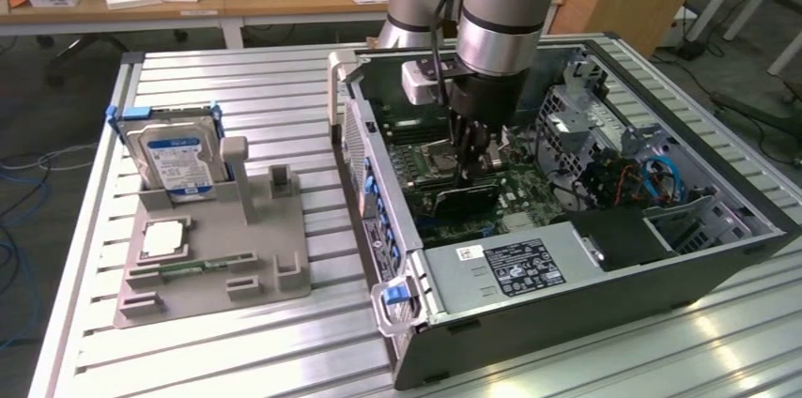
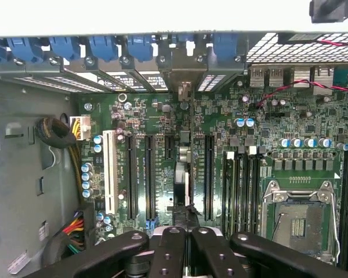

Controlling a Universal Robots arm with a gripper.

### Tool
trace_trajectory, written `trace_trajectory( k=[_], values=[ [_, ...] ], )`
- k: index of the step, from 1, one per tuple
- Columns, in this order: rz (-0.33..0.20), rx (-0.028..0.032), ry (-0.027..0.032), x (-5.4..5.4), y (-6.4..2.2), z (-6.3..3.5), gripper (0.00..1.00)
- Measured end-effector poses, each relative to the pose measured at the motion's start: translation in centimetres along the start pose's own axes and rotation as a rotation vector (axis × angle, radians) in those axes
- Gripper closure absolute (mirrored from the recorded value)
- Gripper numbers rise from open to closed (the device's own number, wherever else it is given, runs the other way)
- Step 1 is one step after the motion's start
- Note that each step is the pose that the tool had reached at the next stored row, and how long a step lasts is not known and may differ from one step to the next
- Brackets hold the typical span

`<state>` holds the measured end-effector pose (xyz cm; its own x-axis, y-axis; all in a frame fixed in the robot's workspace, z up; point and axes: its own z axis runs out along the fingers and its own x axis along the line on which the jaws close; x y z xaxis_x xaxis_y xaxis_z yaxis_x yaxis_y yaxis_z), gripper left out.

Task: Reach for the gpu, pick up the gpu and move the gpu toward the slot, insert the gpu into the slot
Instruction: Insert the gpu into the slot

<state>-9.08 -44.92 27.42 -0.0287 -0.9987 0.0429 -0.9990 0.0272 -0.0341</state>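
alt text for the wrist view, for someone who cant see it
Looking down into an open computer case, the shut gripper holds the gpu edge-on, standing between the long black slots of the green motherboard. An empty processor socket sits to one side, and blue clips line the case edge.

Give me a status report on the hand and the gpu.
Hand shut, down inside the computer case. Gpu standing edge-on over the motherboard slots, under the fingers. Nothing seen blocking.
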Motion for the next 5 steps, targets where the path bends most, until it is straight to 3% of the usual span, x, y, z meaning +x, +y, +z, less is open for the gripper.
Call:
trace_trajectory(
  k=[5],
  values=[
    [0.0, 0.0, 0.0, 0.0, 0.0, 0.0, 0.9]
  ],
)
